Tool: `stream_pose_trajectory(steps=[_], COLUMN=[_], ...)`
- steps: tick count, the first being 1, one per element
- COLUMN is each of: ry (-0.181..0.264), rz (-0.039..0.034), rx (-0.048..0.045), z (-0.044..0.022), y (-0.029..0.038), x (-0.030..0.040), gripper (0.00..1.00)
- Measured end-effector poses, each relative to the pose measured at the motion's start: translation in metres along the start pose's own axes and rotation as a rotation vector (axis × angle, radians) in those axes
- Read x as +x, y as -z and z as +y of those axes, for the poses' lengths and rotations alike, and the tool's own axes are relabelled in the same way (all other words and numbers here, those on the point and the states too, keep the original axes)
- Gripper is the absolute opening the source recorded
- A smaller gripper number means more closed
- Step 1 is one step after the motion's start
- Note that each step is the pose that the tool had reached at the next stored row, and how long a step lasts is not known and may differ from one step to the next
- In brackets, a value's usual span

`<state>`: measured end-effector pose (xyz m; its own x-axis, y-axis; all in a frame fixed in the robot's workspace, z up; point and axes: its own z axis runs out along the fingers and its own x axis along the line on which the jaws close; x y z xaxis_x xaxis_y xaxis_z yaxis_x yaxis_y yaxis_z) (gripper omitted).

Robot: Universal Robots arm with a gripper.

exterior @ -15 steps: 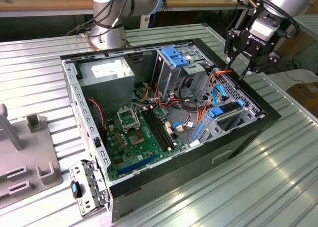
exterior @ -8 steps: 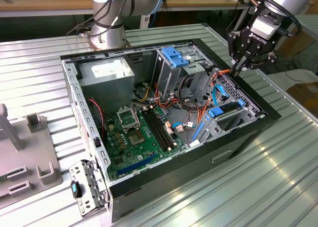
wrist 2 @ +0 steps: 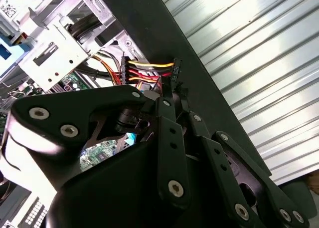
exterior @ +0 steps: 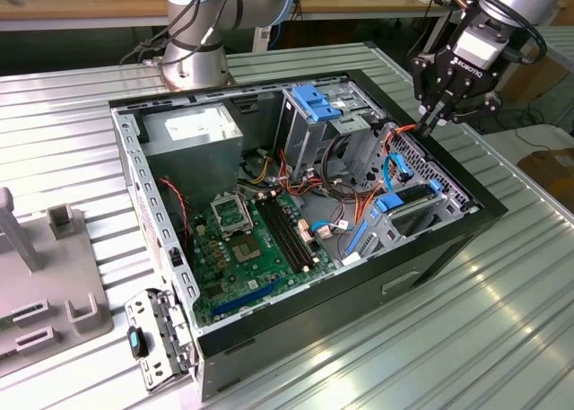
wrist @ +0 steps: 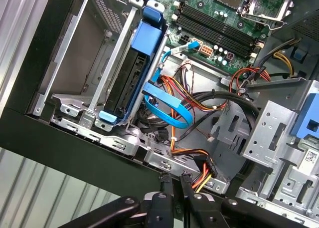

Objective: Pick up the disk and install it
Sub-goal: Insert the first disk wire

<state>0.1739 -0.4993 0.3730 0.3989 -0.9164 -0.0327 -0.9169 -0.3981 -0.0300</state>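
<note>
Disk seated in bay; gripper abv case rim.

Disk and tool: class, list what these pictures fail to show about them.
Disk, first wrist view: its flat face and far end are hidden inside the metal cage.
Tool, first wrist view: cut off by the picture's edge; contact with the wired connector cannot be judged.
Motherboard, second wrist view: mostly behind the tool.
</note>
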Motion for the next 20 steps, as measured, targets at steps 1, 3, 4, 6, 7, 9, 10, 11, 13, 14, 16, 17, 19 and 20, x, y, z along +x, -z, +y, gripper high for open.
stream_pose_trajectory(steps=[1, 3, 4, 6, 7, 9, 10, 11, 13, 14, 16, 17, 19, 20], ry=[0.0, 0.001, 0.003, 0.005, 0.005, 0.006, 0.007, 0.007, 0.008, 0.008, 0.009, 0.009, 0.009, 0.009], rz=[0.0, 0.0009, 0.0013, 0.0012, 0.0015, 0.0013, 0.0012, 0.0011, 0.0013, 0.0012, 0.0006, -0.0007, -0.0029, -0.003], rx=[0.0, 0.0021, 0.0057, 0.0119, 0.0159, 0.022, 0.0237, 0.0287, 0.0328, 0.0384, 0.0462, 0.0516, 0.0574, 0.0577], z=[0.0, 0.0051, 0.0105, 0.018, 0.0221, 0.0276, 0.029, 0.0332, 0.0364, 0.0407, 0.0475, 0.053, 0.0596, 0.06], y=[0.0, 0.0002, 0.0003, 0.0005, 0.0007, 0.0008, 0.0009, 0.0009, 0.0011, 0.0011, 0.0013, 0.0016, 0.0018, 0.0016], x=[0.0, -0.0005, -0.0006, -0.0006, -0.0006, -0.0007, -0.0008, -0.0009, -0.0011, -0.0014, -0.0015, -0.0012, 0.0011, 0.0019], gripper=[0.18, 0.18, 0.18, 0.18, 0.18, 0.18, 0.18, 0.18, 0.18, 0.18, 0.18, 0.18, 0.18, 0.18])
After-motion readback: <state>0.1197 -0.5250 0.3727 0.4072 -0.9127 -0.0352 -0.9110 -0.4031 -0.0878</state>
